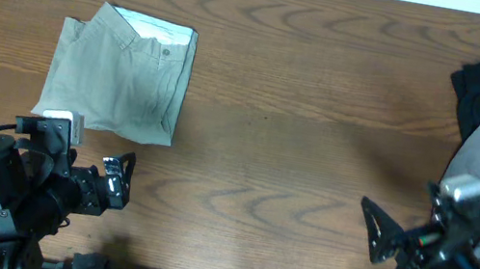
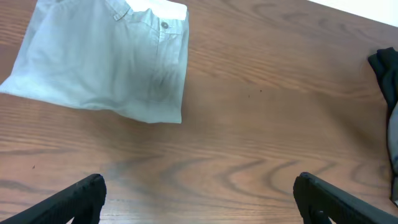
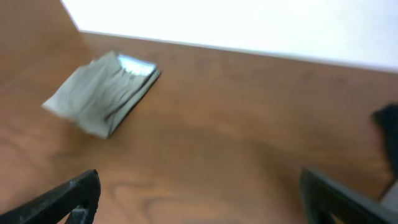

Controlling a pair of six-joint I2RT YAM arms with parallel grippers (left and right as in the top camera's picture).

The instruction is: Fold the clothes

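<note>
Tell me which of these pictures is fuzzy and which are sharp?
Right wrist view: all soft, the shorts smeared, the strip above the table washed out white. Left wrist view: crisp, even the button shows. Overhead view: sharp and evenly lit, the table's wood grain plain.

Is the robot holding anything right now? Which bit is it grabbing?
Nothing is held. The left gripper and the right gripper are both open and empty. The shorts lie apart from both.
</note>
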